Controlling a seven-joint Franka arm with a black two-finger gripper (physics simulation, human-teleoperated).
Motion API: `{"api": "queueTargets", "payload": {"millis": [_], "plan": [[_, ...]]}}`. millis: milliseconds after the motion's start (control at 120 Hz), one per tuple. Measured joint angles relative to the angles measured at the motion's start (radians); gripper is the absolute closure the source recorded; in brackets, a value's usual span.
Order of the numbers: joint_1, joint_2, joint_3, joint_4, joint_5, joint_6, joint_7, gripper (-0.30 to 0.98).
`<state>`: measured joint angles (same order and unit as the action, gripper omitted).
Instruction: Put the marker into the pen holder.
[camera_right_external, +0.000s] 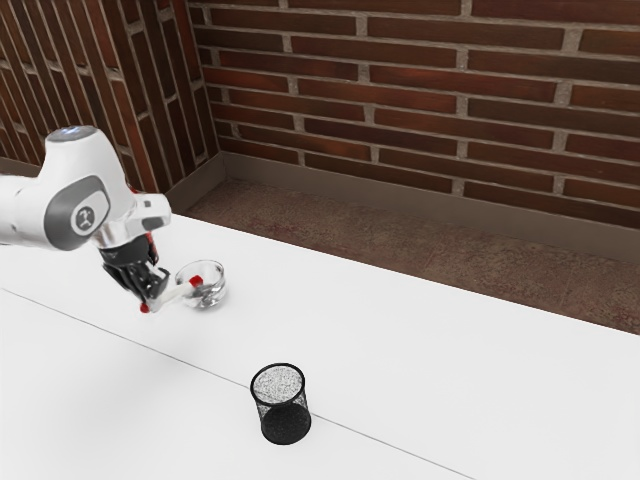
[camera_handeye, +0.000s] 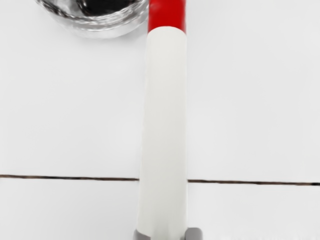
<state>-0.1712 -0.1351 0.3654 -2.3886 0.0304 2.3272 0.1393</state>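
One marker pinched beside a glass bowl; pen holder at a distance

Marker held between both fingertips of the gripper, squeezed from two sides; lie nearer level than upright, grip apparently toward one end. Far red end over or just beside the rim of the glass bowl; exact clearance impossible to tell. Pen holder upright on the tabletop, well apart from the marker, toward the exterior view's right and lower edge. Probable step in hand: carriage to the pen holder, insertion yet to come.

Possible faults, with causes: (a) glass bowl knocked or dragged, from a low sideways sweep or an early turn with the marker's end so close; likely safeguard, a lift first. (b) Marker left lying across the mouth of the pen holder, from arrival without a turn toward upright. (c) Swivel or slip between the fingertips, from the off-centre grip and the longer overhang, especially upon contact. (d) Pen holder tipped or pushed, from probable lightness of the mesh and an approach too low or off the opening's centre. (e) Marker dropped outside, from release before entry of its lower end.
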Motion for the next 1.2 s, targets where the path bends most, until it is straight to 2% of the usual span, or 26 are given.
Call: {"api": "queueTargets", "payload": {"millis": [125, 233, 433, 508, 725, 958, 1200], "plan": [[-0.099, -0.019, -0.008, 0.208, 0.055, -0.250, -0.012, 0.79], [-0.172, 0.010, -0.033, 0.326, 0.099, -0.473, -0.023, 0.79], [-0.384, 0.229, -0.043, 0.594, 0.167, -0.790, -0.039, 0.79], [-0.404, 0.280, -0.075, 0.664, 0.174, -0.866, -0.041, 0.79], [-0.400, 0.410, -0.141, 0.781, 0.169, -0.979, -0.044, 0.79], [-0.399, 0.464, -0.197, 0.820, 0.153, -1.020, -0.046, 0.79], [-0.398, 0.488, -0.215, 0.863, 0.141, -1.037, -0.046, 0.79]]}}
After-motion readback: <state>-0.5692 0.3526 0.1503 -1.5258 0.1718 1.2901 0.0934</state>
